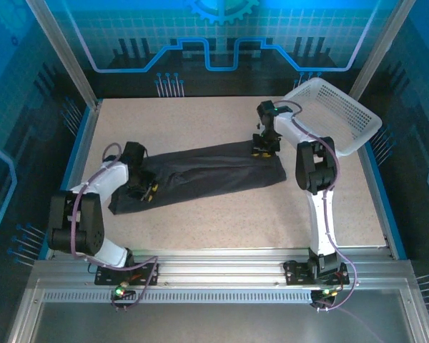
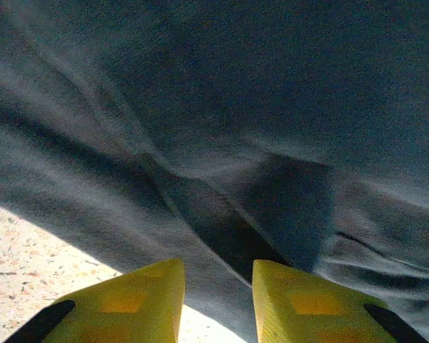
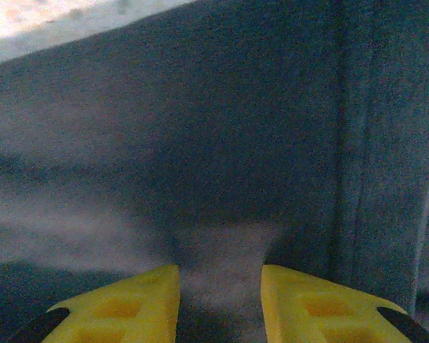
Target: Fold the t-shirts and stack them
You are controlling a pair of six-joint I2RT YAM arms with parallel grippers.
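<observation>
Speckled beige table (image 1: 272,214) inside a blue-lit enclosure is carrying one dark grey t-shirt (image 1: 200,175). It is lying as a long, narrow band, seemingly already doubled lengthwise, with one end at the left jaws and the other at the right jaws. The left arm (image 1: 104,189) is holding its jaws at the end nearest to it, and the right arm (image 1: 311,168) is holding its jaws at the opposite end, at the far edge of the cloth. I am judging that both ends are being addressed at once so the band can be lifted evenly and folded across. Both pairs of jaws are standing narrowly apart. The left fingertips (image 2: 139,300) are hanging just over a wrinkle, with the cloth's edge and bare table beside them, and the right fingertips (image 3: 129,304) are hanging over flat fabric next to a seam. Nothing is looking clamped between them yet. Beyond the right jaws, to their outer side, a white lattice basket (image 1: 336,114) is sitting tilted at the table corner, near enough that it may be hindering a wide swing of that arm.
</observation>
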